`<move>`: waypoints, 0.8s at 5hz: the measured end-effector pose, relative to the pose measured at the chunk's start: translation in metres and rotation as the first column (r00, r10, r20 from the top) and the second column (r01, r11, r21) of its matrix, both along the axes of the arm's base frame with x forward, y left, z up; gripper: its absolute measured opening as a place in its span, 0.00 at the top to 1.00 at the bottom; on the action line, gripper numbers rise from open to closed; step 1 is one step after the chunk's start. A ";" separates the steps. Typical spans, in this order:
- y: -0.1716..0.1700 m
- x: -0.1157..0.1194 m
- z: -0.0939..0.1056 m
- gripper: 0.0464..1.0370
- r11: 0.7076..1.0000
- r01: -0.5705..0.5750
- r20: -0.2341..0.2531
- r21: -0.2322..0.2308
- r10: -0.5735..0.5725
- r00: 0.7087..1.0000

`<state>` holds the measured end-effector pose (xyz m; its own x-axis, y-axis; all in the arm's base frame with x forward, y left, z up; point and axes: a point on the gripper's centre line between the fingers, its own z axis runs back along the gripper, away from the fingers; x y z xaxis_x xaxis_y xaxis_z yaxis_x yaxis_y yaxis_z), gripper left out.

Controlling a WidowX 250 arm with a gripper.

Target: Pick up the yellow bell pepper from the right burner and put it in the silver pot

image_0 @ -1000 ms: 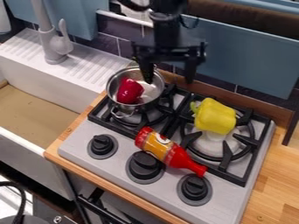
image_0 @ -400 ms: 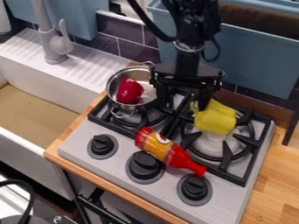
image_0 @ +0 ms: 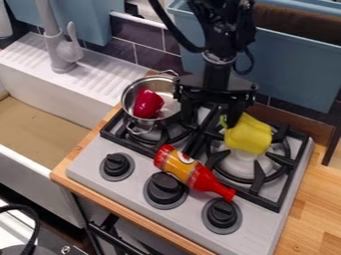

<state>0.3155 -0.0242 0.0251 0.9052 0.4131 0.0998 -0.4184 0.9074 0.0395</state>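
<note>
One black gripper (image_0: 210, 117), fingers parted with nothing seen held, is suspended over the back of the stove (image_0: 126, 193). One yellow toy pepper (image_0: 249, 136), stem toward the upper left, is set over the right-hand grate (image_0: 280, 159), its bulk displaced below and to the right of the finger gap, its upper-left edge overlapped by the nearer finger; contact cannot be told. Also listed: one red pepper (image_0: 148, 103) inside a metal pot (image_0: 126, 110), one sauce bottle (image_0: 190, 172) laid slantwise.
</note>
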 end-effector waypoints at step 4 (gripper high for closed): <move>-0.005 0.003 -0.001 0.66 0.999 0.023 0.017 -0.033 -0.022 1.000</move>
